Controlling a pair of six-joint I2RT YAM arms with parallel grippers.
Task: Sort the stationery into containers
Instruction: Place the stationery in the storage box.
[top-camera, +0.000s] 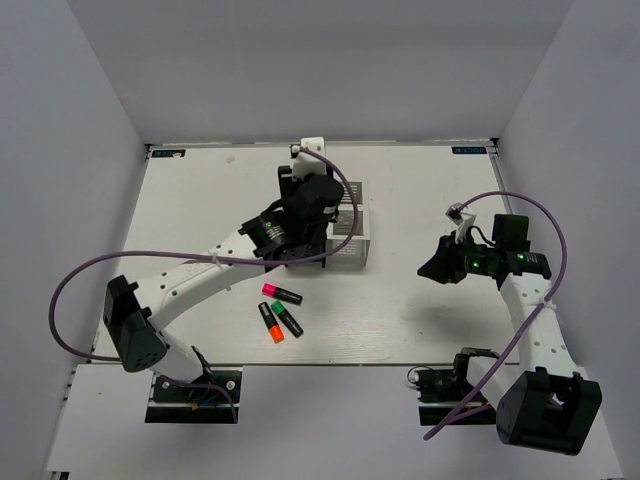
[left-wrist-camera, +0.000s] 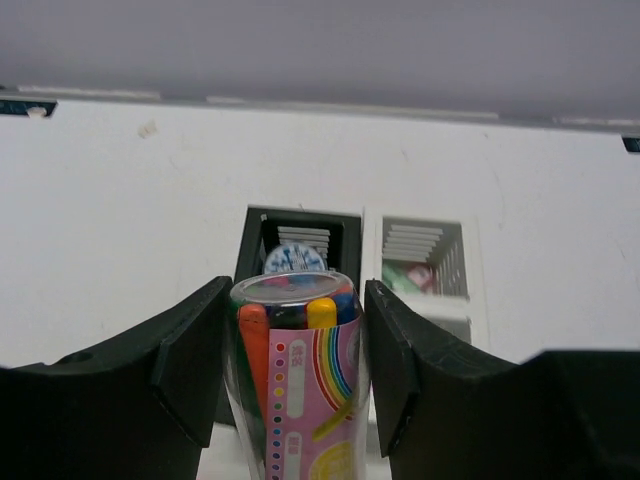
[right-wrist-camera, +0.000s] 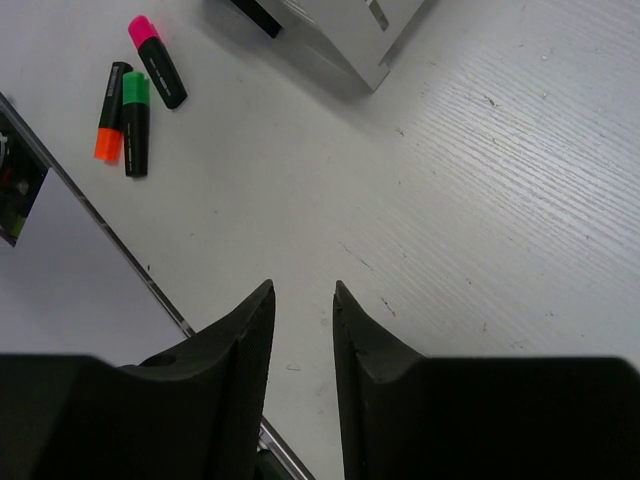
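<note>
Now pink capsule case (left-wrist-camera: 300, 400) inside L pincer (left-wrist-camera: 295, 305), over black bin (left-wrist-camera: 300, 214).

Reaching the left arm (top-camera: 200, 280) diagonally toward the far middle of the worktop (top-camera: 420, 200), wrist tilting downward. Clamping the pink capsule case (left-wrist-camera: 300, 400) between both fingers of the left end effector (left-wrist-camera: 297, 320). Holding the right arm (top-camera: 535, 320) bent above its base, pointing the right end effector (right-wrist-camera: 303, 300) leftward over the worktop, jaws seemingly standing a narrow gap apart, gripping nothing.
</note>
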